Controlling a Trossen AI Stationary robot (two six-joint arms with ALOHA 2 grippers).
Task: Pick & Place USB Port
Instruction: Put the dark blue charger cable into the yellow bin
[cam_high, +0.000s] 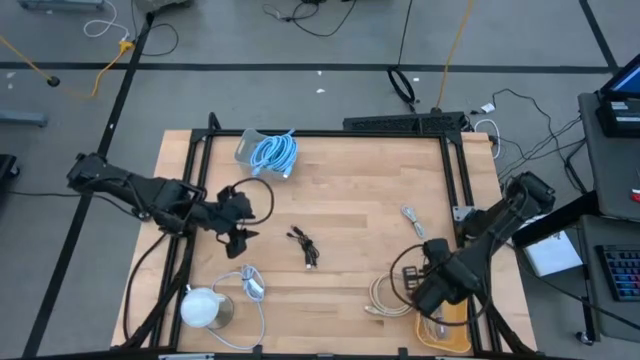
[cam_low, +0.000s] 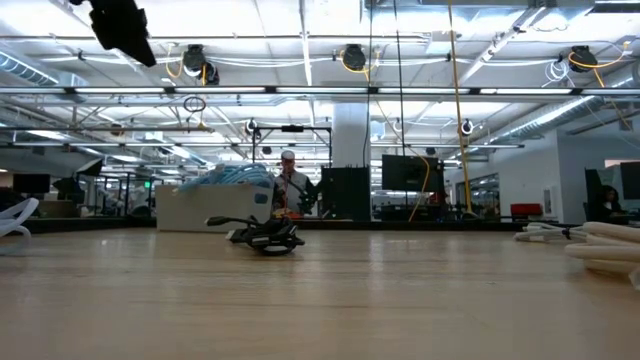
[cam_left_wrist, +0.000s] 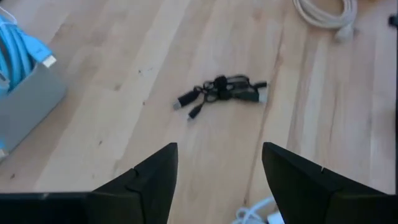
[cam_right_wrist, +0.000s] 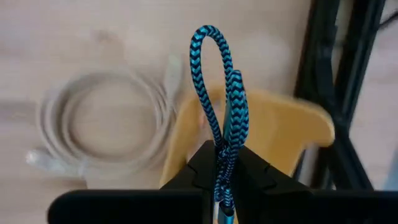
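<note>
Hanging over the yellow tray (cam_right_wrist: 311, 127) at the table's near right corner, the right gripper (cam_right_wrist: 225, 171) is seen pinched on a blue braided cable (cam_right_wrist: 221, 106), whose loop stands up out of the closed fingers; the loop is held above the tray, presumably so that it can be let go into it. Just beside the tray, toward the table's middle, a coiled beige cable (cam_right_wrist: 102, 127) lies flat on the wood and is not touched. Well away from the tray, near the table's middle, a small black USB cable (cam_left_wrist: 221, 92) rests bundled on the bare wood, and it is judged to be the next thing to be picked. It is faced by the left gripper (cam_left_wrist: 217, 171), whose fingers (cam_left_wrist: 155, 180) are spread wide and held in the air short of the bundle, as though lined up for a descent around it. Farther still from the tray, at the far left part of the table, a grey box (cam_high: 252, 148) holds a light blue cable (cam_high: 275, 152), and a white cable (cam_high: 250, 285) lies by the near left edge.
</note>
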